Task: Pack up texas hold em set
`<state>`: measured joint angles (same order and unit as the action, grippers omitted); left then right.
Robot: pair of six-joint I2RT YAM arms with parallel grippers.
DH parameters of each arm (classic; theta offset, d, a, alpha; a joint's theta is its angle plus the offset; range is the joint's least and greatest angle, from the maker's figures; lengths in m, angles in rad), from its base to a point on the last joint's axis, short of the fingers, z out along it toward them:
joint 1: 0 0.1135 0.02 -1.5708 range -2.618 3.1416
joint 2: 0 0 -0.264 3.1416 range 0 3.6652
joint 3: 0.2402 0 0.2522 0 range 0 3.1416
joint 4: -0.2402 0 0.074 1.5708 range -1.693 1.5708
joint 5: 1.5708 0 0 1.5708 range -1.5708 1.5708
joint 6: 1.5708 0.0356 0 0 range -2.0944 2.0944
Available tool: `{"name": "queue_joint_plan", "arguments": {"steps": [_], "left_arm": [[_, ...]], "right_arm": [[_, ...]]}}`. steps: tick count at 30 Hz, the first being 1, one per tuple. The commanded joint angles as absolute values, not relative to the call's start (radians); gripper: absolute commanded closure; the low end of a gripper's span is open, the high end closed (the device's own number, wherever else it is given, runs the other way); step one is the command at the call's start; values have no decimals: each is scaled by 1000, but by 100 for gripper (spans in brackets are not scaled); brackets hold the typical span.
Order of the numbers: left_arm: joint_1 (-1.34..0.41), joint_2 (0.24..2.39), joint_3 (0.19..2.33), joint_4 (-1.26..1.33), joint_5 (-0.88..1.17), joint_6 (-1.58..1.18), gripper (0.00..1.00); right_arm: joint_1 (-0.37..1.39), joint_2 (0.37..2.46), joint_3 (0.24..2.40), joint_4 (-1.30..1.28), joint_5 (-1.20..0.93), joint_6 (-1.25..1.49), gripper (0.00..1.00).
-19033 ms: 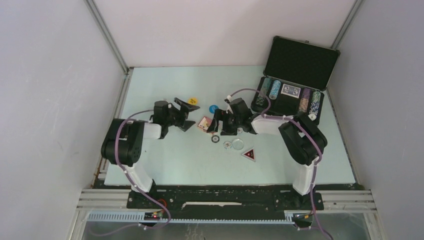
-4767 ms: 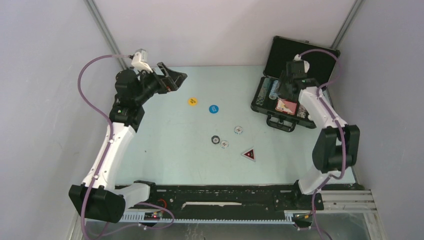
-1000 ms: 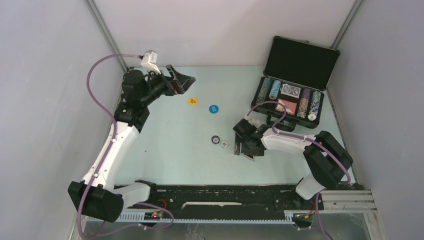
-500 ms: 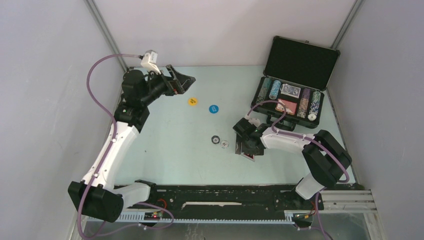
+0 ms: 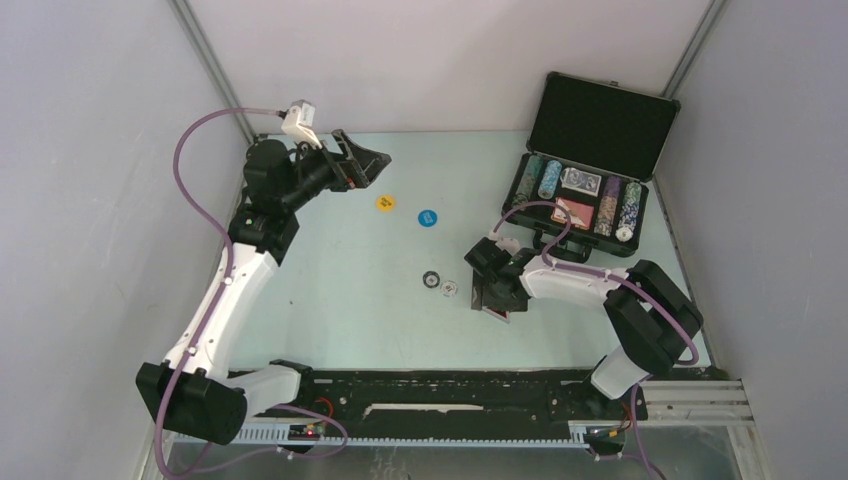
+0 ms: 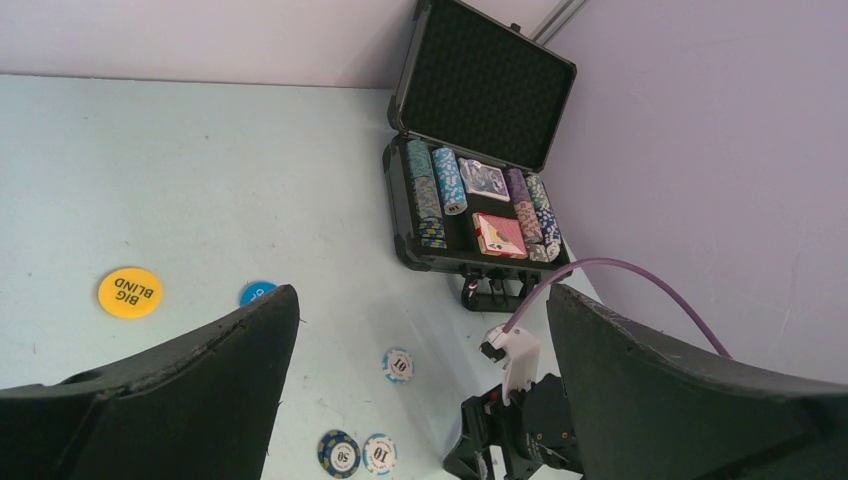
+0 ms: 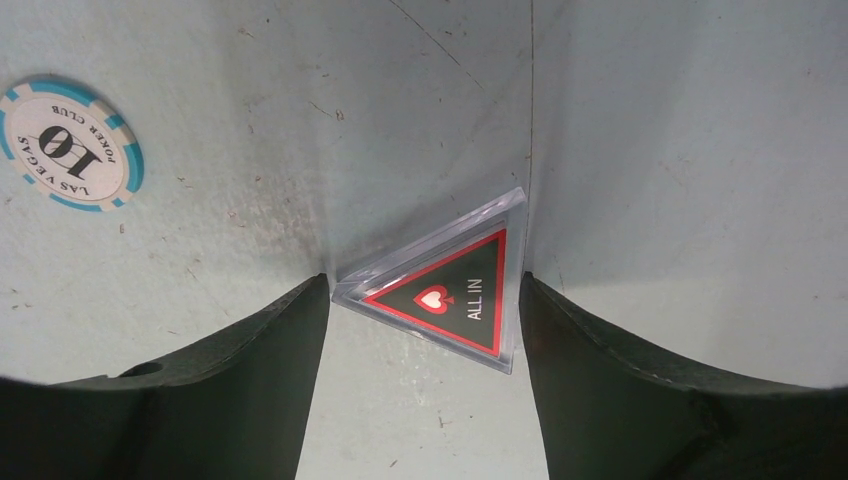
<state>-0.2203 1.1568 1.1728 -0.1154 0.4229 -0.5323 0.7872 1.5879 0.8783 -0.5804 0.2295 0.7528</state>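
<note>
The triangular token (image 7: 450,290), on the table (image 5: 340,300), is being closed on by the right gripper (image 7: 423,287). Chip rows (image 5: 545,178) and decks (image 5: 580,181) are stowed in the open case (image 5: 600,125); yellow disc (image 5: 385,203), blue disc (image 5: 427,217) and loose chips (image 5: 449,288) are left out. Left gripper (image 6: 420,300) is held wide, empty.

The left arm rises along the left side of the top view with its elbow high. It holds the left hand (image 5: 370,165) above the tabletop in the upper left, pointing rightward with the fingers spread wide. The right arm folds low across the lower right, and the right hand (image 5: 493,297) is down at the tabletop just right of centre, its fingers closing on a corner and the opposite edge of the triangular token (image 7: 449,292).
</note>
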Motion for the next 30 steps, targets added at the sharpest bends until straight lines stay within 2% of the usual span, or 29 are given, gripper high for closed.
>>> {"name": "queue_joint_plan", "arguments": {"steps": [1,8,21,26,30], "left_arm": [[-216,1147,1160,-98,437,-527,0],[-217,1148,1160,-99,436,-525,0],[-216,1147,1161,-98,439,-528,0],[-215,1149,1160,-98,444,-530,0],[-216,1147,1161,-98,446,-532,0]], "right_arm": [[792,1598,891,-606,248,752,22],[776,1612,893,-567,220,750,22],[782,1564,931,-615,281,765,35],[778,1502,944,-641,302,762,45],[745,1443,958,-676,326,750,46]]}}
